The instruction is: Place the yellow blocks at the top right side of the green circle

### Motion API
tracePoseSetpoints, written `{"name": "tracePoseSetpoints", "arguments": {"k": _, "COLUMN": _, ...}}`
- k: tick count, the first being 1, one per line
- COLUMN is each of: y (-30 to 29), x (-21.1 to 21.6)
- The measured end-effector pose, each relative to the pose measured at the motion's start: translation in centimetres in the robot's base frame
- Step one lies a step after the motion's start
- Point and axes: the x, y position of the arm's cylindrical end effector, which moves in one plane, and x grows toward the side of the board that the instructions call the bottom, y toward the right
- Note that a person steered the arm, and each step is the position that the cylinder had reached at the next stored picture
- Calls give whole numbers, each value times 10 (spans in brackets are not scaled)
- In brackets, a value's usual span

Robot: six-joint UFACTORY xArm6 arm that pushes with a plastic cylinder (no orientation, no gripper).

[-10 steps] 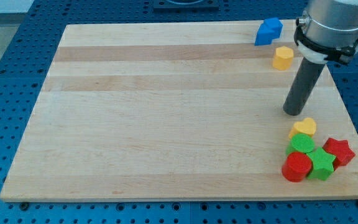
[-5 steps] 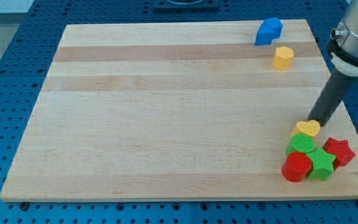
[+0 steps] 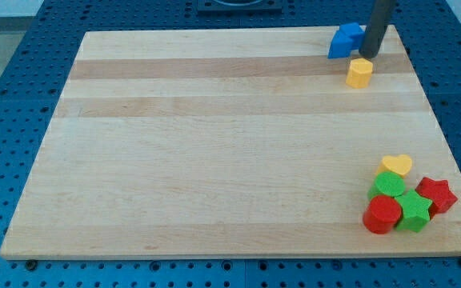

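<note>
My tip [image 3: 370,55] stands near the view's top right, just above and right of a yellow hexagon block [image 3: 359,72] and close beside a blue block [image 3: 345,41]. A second yellow block, heart-shaped [image 3: 396,166], lies at the lower right, touching the top right of the green circle [image 3: 389,186]. The rod rises out of the view's top edge.
Below the green circle sit a red cylinder [image 3: 382,214], a green star [image 3: 414,210] and a red star [image 3: 436,194], packed together near the wooden board's [image 3: 214,144] lower right corner. Blue perforated table surrounds the board.
My tip has moved from beside the yellow heart at the lower right up to the yellow hexagon at the top right. The hexagon has shifted slightly left. The heart stayed by the green circle.
</note>
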Motion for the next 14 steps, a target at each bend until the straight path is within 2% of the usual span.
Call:
{"name": "tracePoseSetpoints", "arguments": {"k": 2, "y": -43, "x": 46}}
{"name": "tracePoseSetpoints", "arguments": {"k": 3, "y": -35, "x": 65}}
{"name": "tracePoseSetpoints", "arguments": {"k": 4, "y": -3, "x": 77}}
{"name": "tracePoseSetpoints", "arguments": {"k": 6, "y": 4, "x": 71}}
{"name": "tracePoseSetpoints", "arguments": {"k": 7, "y": 8, "x": 46}}
{"name": "tracePoseSetpoints", "arguments": {"k": 10, "y": 30, "x": 88}}
{"name": "tracePoseSetpoints", "arguments": {"k": 14, "y": -36, "x": 135}}
